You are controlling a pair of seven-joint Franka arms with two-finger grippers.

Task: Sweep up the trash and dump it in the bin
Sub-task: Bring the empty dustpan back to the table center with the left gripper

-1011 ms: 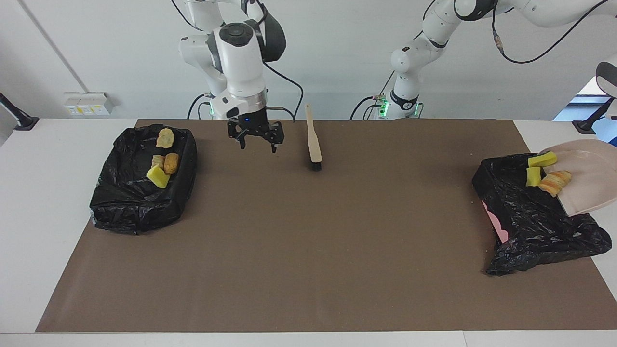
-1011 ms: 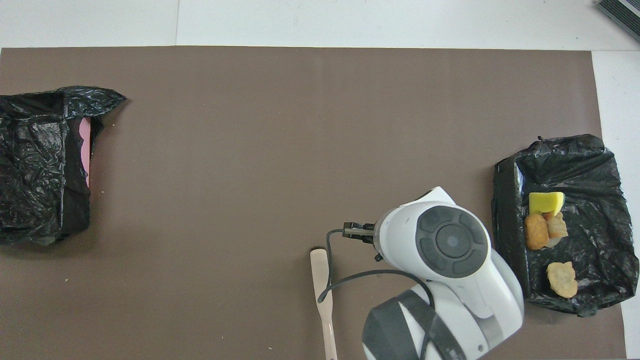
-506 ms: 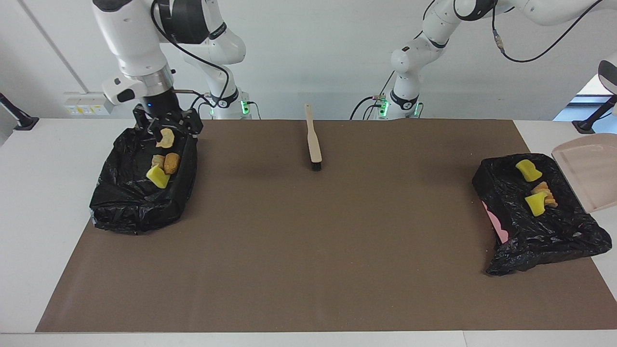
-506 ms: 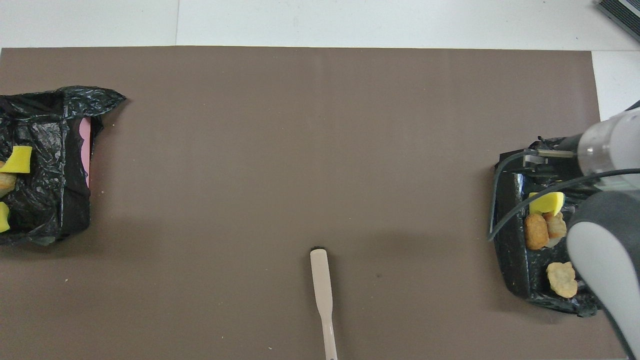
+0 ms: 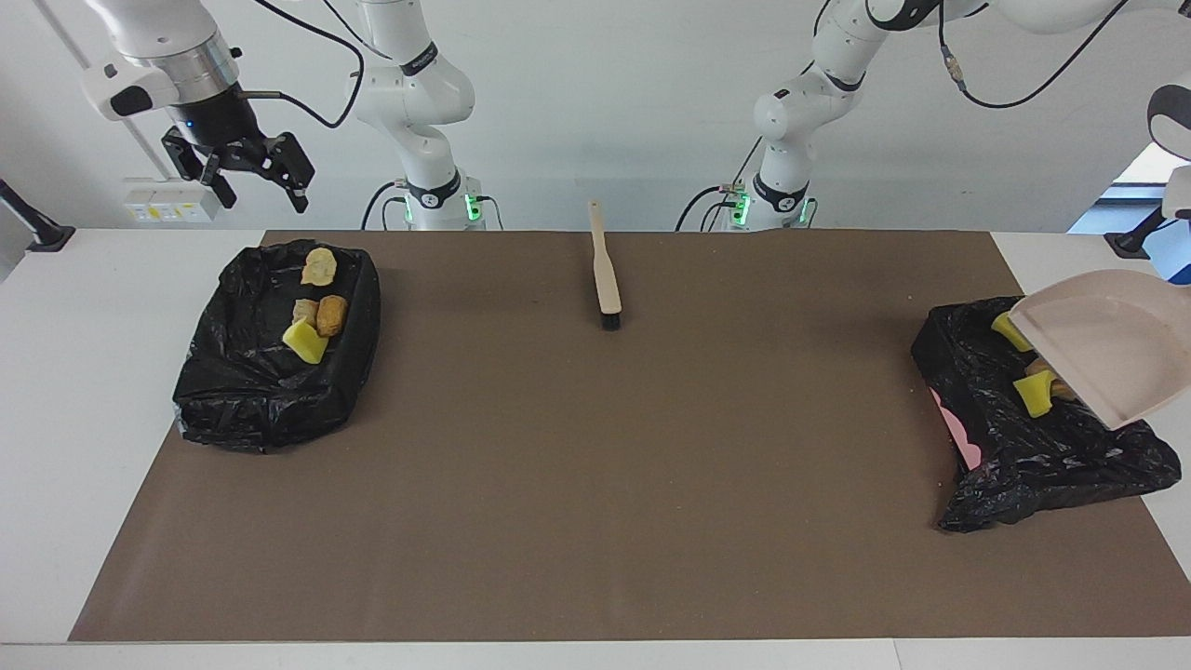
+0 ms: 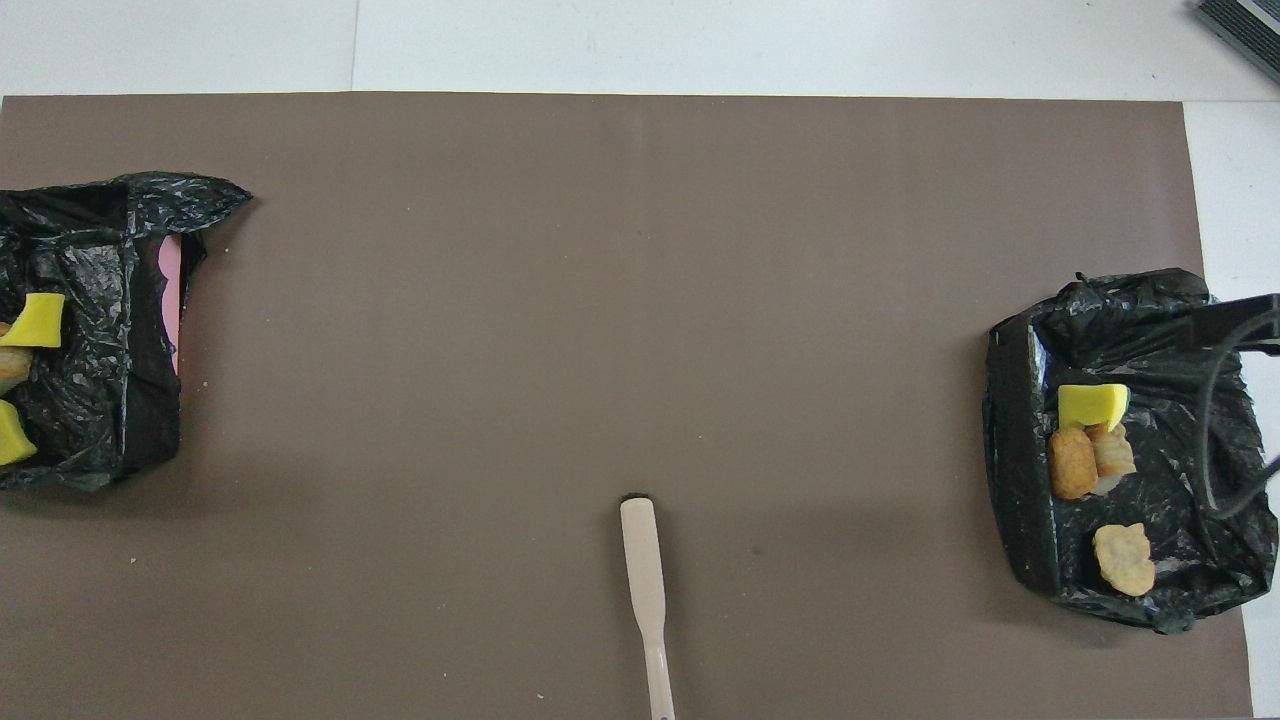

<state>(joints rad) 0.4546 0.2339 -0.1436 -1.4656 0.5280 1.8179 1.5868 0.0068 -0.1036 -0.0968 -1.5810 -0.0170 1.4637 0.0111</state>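
All the trash lies in two black-bagged bins. The bin (image 5: pixel 233 391) at the right arm's end holds a tan lump (image 5: pixel 319 266), bread-like pieces (image 5: pixel 318 313) and a yellow sponge bit (image 5: pixel 304 342); these also show in the overhead view (image 6: pixel 1092 404). The bin (image 5: pixel 1042 465) at the left arm's end holds two yellow sponge bits (image 5: pixel 1035 394) and an orange-brown piece, partly hidden. My left gripper (image 5: pixel 1184 251), mostly cut off at the view's edge, holds the beige dustpan (image 5: pixel 1107 358) tilted over that bin. My right gripper (image 5: pixel 244 172) is open and empty, high over the table edge beside its bin.
The brush (image 5: pixel 605 265) lies on the brown mat (image 5: pixel 595 484) midway between the arms' bases, bristles pointing away from the robots; it also shows in the overhead view (image 6: pixel 645 590). A pink bin wall (image 5: pixel 958 433) shows under the bag. Tiny crumbs dot the mat.
The three scraps slid off the dustpan into the bin. The dustpan pulled away, then came back over the bin. My right gripper swung from near the brush to its bin, then rose.
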